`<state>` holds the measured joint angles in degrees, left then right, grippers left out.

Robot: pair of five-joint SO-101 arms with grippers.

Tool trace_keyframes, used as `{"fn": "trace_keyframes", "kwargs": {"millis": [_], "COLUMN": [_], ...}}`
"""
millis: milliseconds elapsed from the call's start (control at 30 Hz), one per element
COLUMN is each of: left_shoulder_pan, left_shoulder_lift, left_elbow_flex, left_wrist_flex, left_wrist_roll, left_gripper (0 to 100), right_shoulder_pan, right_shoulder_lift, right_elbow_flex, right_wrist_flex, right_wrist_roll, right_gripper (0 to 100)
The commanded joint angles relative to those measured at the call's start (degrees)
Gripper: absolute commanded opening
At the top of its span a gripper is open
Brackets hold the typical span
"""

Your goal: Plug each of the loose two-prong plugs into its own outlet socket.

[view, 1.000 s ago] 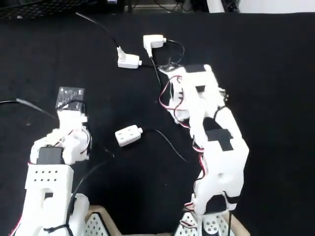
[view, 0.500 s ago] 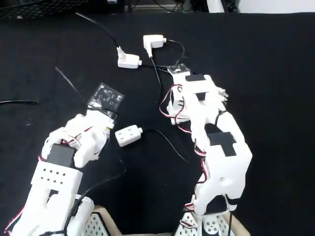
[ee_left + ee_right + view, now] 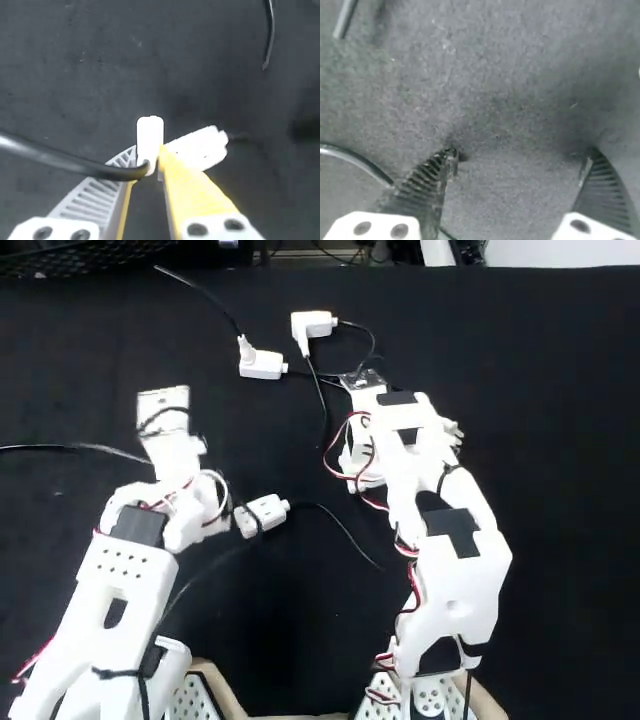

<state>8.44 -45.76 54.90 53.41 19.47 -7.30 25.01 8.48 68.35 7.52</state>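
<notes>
The left gripper (image 3: 148, 156) is closed on a small white two-prong plug (image 3: 150, 132). Its grey ribbed finger and its yellow finger pinch the plug's sides, and the thick black cord (image 3: 60, 160) trails off across the grey finger. The grip leaves the plug's end free and pointing away from the wrist, probably so that it can be pushed straight in.

The white rectangular outlet socket block (image 3: 197, 147) lies on the black cloth table (image 3: 560, 440) just beyond the yellow finger. Seen from above, the block (image 3: 265, 510) sits near the table's middle, toward 8 o'clock. The left arm is bent over it, and a black cord crosses its near end. Plug and socket look close but not mated, so this appears to be the lining-up step.

The right gripper (image 3: 517, 160) hangs wide open and empty, low over bare cloth. The right arm (image 3: 440, 530) stands at 3 o'clock of the block, perhaps ready to steady it.

Two more white cord fittings (image 3: 262, 364) (image 3: 312, 324) rest near 12 o'clock. It cannot be told whether either is already joined. The main risk is that the light block slides away when pushed.
</notes>
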Motion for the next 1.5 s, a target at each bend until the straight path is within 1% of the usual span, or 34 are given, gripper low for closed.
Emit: {"fn": "trace_keyframes", "kwargs": {"millis": [0, 67, 133, 300, 400, 500, 567, 767, 800, 867, 900, 933, 1000, 1067, 1133, 1300, 1367, 1467], "left_shoulder_pan": [-2.77, -3.47, -3.21, -2.77, -2.42, -1.27, -0.48, -1.71, -1.98, -1.54, -0.48, -0.22, -1.19, -1.10, 0.40, 3.74, 5.76, 7.08], "left_shoulder_lift": [0.62, 0.70, 0.70, 0.62, 0.44, -2.73, -7.65, -33.05, -36.92, -42.64, -44.22, -45.01, -44.92, -43.78, -41.58, -31.12, -26.02, -19.08], "left_elbow_flex": [-3.21, -2.68, -0.92, 4.88, 6.64, 8.57, 10.51, 18.24, 18.95, 19.65, 19.82, 19.56, 18.68, 17.01, 14.46, 4.35, 1.36, -0.31], "left_wrist_flex": [-8.44, -11.78, -14.59, -20.84, -21.80, -17.58, -16.09, -14.15, -10.99, -5.10, -3.34, -2.02, 0.62, 3.25, 6.07, 13.01, 14.15, 13.19], "left_wrist_roll": [16.26, 19.43, 20.84, 20.31, 19.52, 18.37, 18.37, 18.46, 18.29, 14.59, 14.95, 17.05, 20.13, 21.45, 23.30, 33.14, 35.69, 37.89], "left_gripper": [3, 3, 3, 3, 3, 3, 3, 3, 3, 3, 3, 3, 3, 3, 3, 3, 3, 3], "right_shoulder_pan": [0.88, 0.88, 0.88, 0.88, 0.88, 0.88, 0.88, 0.88, 0.88, 0.88, 0.88, 0.88, 0.88, 0.88, 0.88, 0.88, 0.88, 0.88], "right_shoulder_lift": [-1.45, -1.45, -1.45, -1.45, -1.45, -1.45, -1.45, -1.45, -1.45, -1.45, -1.45, -1.45, -1.45, -1.45, -1.45, -1.45, -1.45, -1.45], "right_elbow_flex": [-0.22, -0.22, -0.22, -0.22, -0.22, -0.22, -0.22, -0.22, -0.22, -0.22, -0.22, -0.22, -0.22, -0.22, -0.22, 0.13, 0.13, 0.22], "right_wrist_flex": [-2.99, -2.99, -2.99, -2.99, -3.08, -3.08, -3.08, -3.34, -3.34, -3.34, -3.34, -3.34, -3.34, -3.34, -3.34, -3.43, -3.43, -3.43], "right_wrist_roll": [-0.88, -0.88, -0.88, -0.88, -0.88, -0.88, -0.88, -0.88, -0.88, -0.88, -0.88, -0.88, -0.88, -0.88, -0.88, -0.88, -0.88, -0.88], "right_gripper": [37.4, 37.4, 37.4, 37.4, 37.4, 37.4, 37.4, 37.4, 37.4, 37.4, 37.4, 37.4, 37.4, 37.4, 37.4, 37.4, 37.4, 37.4]}}
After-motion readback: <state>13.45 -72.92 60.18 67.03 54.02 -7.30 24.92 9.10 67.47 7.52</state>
